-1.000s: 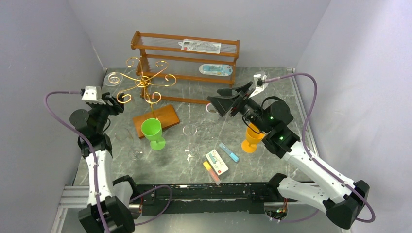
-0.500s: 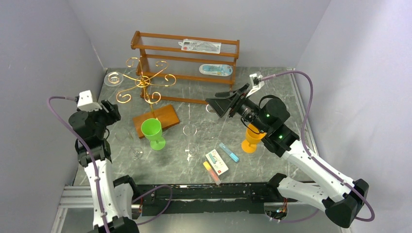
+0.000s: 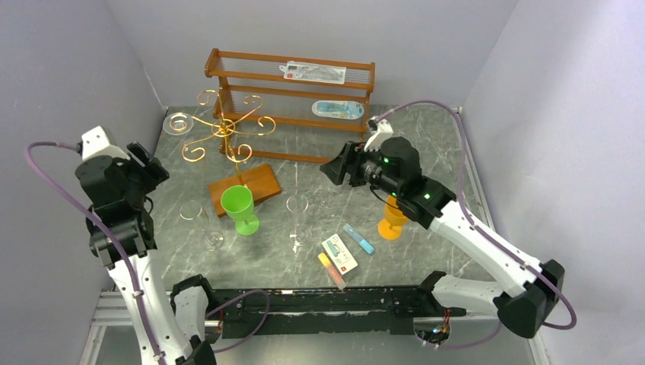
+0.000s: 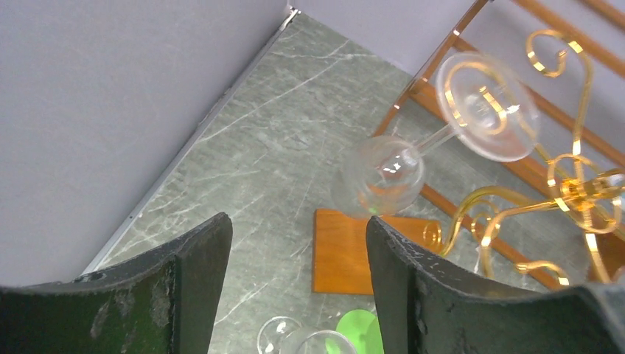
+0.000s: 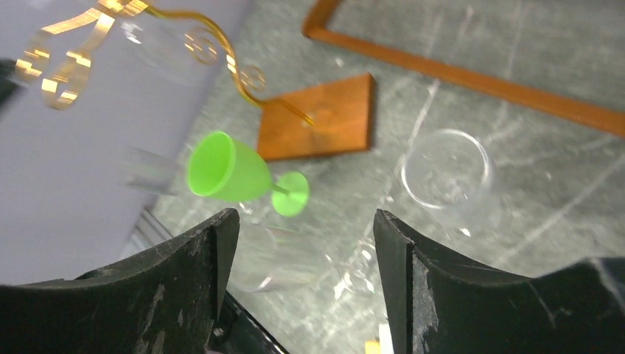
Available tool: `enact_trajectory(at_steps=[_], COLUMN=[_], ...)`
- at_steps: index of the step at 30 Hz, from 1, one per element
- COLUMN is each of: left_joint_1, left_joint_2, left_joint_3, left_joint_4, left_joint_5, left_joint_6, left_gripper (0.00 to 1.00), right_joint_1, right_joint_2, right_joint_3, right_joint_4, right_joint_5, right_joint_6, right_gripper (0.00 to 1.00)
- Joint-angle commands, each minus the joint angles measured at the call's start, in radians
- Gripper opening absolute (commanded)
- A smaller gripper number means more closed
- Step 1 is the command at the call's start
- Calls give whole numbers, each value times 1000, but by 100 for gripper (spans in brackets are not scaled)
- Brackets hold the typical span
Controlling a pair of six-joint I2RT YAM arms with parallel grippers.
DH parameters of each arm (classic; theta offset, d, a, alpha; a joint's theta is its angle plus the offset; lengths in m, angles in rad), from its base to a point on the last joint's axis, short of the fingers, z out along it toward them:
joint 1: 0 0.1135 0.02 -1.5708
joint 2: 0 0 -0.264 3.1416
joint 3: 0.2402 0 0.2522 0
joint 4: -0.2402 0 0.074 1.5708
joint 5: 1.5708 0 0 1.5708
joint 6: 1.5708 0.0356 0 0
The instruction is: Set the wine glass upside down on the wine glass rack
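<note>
Hanging wine glass (image 4: pixel 383 173) shows clearly only from left wrist.

Top view: high, from behind, looking down over the whole table (image 3: pixel 266 255). Left wrist: close, facing the wine glass rack (image 4: pixel 571 188). Right wrist: low, facing the table's left side. All three share the green goblet (image 5: pixel 228 173).

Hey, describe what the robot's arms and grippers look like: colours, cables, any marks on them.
Both the left arm and right arm have white links with black joints, and a purple cable loops off each wrist. Small green lights glow on the right arm's joints. The left gripper and right gripper have broad black fingers, scuffed with pale wear marks.
</note>
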Motion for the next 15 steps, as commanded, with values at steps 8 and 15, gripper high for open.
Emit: enact_trajectory(at_steps=[8, 15], left_joint_1=[-52, -156], left_joint_2=[89, 139], left_joint_3=[439, 504], left_joint_4=[-253, -149], left_joint_5=[128, 458], left_joint_6=[65, 138], left_gripper=[78, 92], right_joint_1=[117, 123], right_joint_2=[174, 291], right_joint_3=[113, 212], right_joint_4=[-323, -331], right_joint_5=[209, 366], right_joint_6=[-90, -135], right_gripper=[70, 68])
